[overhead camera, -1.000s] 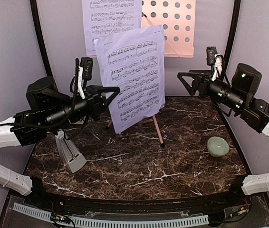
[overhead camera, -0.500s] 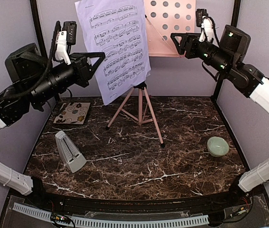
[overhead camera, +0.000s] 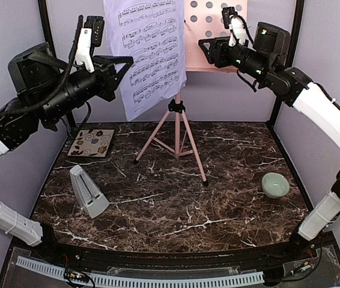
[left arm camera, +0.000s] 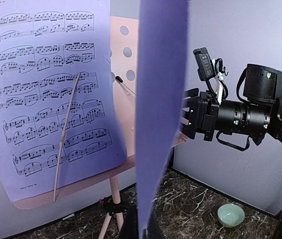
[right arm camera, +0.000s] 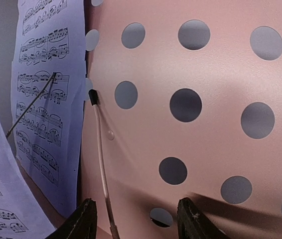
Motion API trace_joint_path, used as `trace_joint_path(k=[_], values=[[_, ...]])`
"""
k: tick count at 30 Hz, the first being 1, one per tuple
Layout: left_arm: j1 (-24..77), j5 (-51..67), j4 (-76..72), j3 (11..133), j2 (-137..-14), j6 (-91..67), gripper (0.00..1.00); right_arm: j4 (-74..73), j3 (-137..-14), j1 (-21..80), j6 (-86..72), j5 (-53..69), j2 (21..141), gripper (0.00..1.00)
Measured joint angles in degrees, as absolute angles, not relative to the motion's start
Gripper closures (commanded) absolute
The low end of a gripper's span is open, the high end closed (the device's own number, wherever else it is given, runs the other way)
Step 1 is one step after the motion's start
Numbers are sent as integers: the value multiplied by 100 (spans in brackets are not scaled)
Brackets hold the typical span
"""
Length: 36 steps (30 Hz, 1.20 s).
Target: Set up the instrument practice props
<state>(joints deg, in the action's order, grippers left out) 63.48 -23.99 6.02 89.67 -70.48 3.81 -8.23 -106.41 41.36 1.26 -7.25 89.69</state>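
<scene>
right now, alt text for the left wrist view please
A lavender sheet-music page, edge-on close to the camera, runs up the middle. Behind it on the left a second page rests on the pink music stand; on the right the right gripper reaches toward the stand, above a green bowl on the marble table.

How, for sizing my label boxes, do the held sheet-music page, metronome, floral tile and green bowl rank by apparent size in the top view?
1. held sheet-music page: largest, though it is raised, probably nearer the camera.
2. metronome and floral tile: look alike, not ranked.
3. green bowl: smallest.
</scene>
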Motion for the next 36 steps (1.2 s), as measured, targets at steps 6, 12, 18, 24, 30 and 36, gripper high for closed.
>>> trace_joint_path(k=[6,12,18,24,30,36], values=[[6348,-2359,615,9236,-7218,657,100,-884,-10897,4250,311,-816,9111,55],[6313,-2471,563,9581,-7373,976,100,-923,-11004,4390,582,-1020,9323,66],[6154,-2637,464,9784,-7485,1164,100,-915,-11089,4515,888,-1385,9494,85],[5846,-2665,436,10165,-7664,1160,100,-698,-11085,4539,1149,-1601,9478,100],[5299,-2512,539,10761,-7972,751,100,-333,-10818,4547,1203,-1616,9373,100],[4919,-2283,617,10884,-8079,158,100,-3,-10593,4547,1201,-1525,9299,100]])
